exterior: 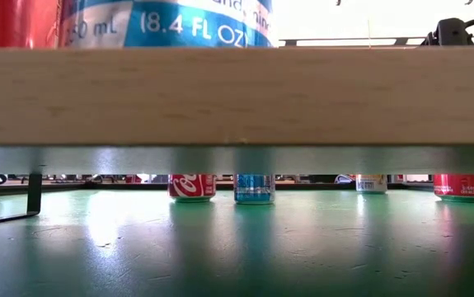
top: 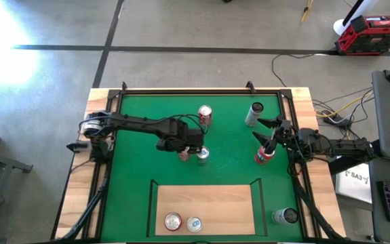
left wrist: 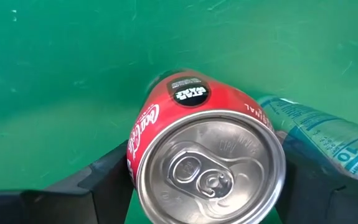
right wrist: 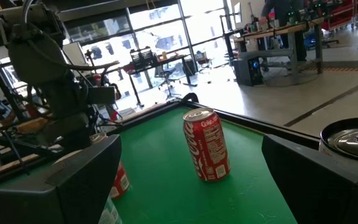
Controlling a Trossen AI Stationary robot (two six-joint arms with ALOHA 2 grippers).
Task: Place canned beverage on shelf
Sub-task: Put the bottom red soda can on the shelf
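Low view: the shelf (exterior: 237, 95) board spans the frame and hides only the band it covers. Two cans standing on the shelf are cut off by the top edge; only the base of a red can (exterior: 14, 23) and the lower label of a blue can (exterior: 166, 23) show. Beyond the shelf, four cans on the green mat (exterior: 237, 247) show their bottoms only.

Left wrist view: the red can (left wrist: 207, 155) under the camera is cut off below; fingertips hidden.
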